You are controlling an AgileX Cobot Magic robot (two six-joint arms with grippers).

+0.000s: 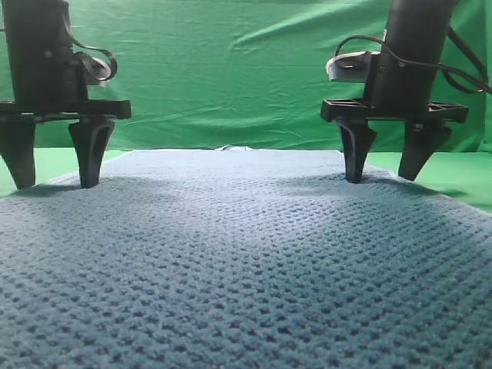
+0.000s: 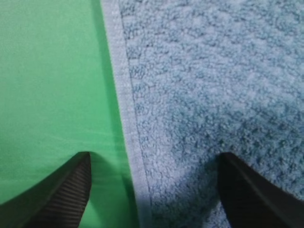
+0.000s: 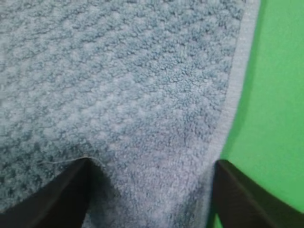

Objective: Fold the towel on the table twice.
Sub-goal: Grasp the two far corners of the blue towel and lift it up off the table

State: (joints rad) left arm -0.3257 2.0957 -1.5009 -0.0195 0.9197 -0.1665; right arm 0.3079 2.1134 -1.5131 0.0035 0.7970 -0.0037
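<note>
Grippers (image 1: 55,183) (image 1: 382,178) apart astride towel (image 1: 246,269) edges

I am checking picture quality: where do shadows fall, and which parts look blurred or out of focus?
Exterior high view: the towel is soft in the foreground, with shadows under both grippers. Left wrist view: a shadow darkens the towel beside the right-hand finger; the weave is slightly soft. Right wrist view: the dark fingers are blurred, with shade between them.

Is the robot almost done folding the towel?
No. The towel lies flat on the table, with no fold made yet. The left gripper and right gripper straddle its side edges, jaws apart, not yet gripping. Both folds remain.
</note>
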